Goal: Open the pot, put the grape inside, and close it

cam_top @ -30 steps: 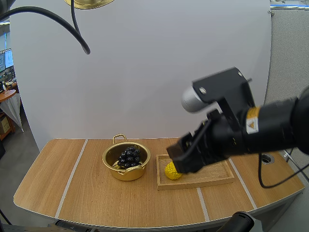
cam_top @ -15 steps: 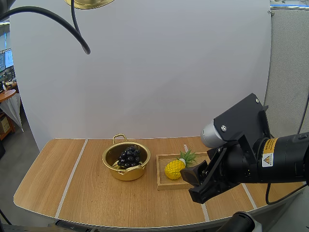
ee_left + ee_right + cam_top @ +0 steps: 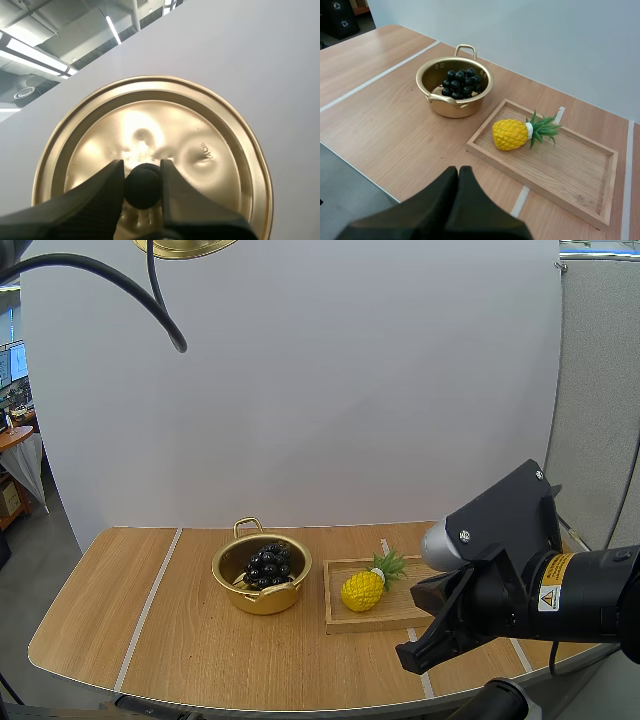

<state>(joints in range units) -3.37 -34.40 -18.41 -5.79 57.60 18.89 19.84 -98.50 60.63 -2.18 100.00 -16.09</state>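
Note:
The gold pot (image 3: 262,578) stands open on the table with the dark bunch of grapes (image 3: 268,563) inside it. Its gold lid (image 3: 185,247) hangs high above the table. In the left wrist view my left gripper (image 3: 143,175) is shut on the lid's black knob (image 3: 143,186), with the lid (image 3: 210,150) seen from its top side. My right gripper (image 3: 408,662) is shut on nothing, low over the table's front right, away from the pot. From the right wrist, the fingers (image 3: 458,172) lie together, short of the pot (image 3: 454,97) and the grapes (image 3: 460,82).
A wooden tray (image 3: 345,622) lies right of the pot with a yellow pineapple (image 3: 364,590) at its left end. The right wrist view has the tray (image 3: 570,170) and pineapple (image 3: 512,134) ahead of the fingers. Bare tabletop stretches left of the pot.
My right arm has pulled back from over the tray toward the front right, uncovering the pineapple, and its fingers have closed. The lid and left gripper have not moved.

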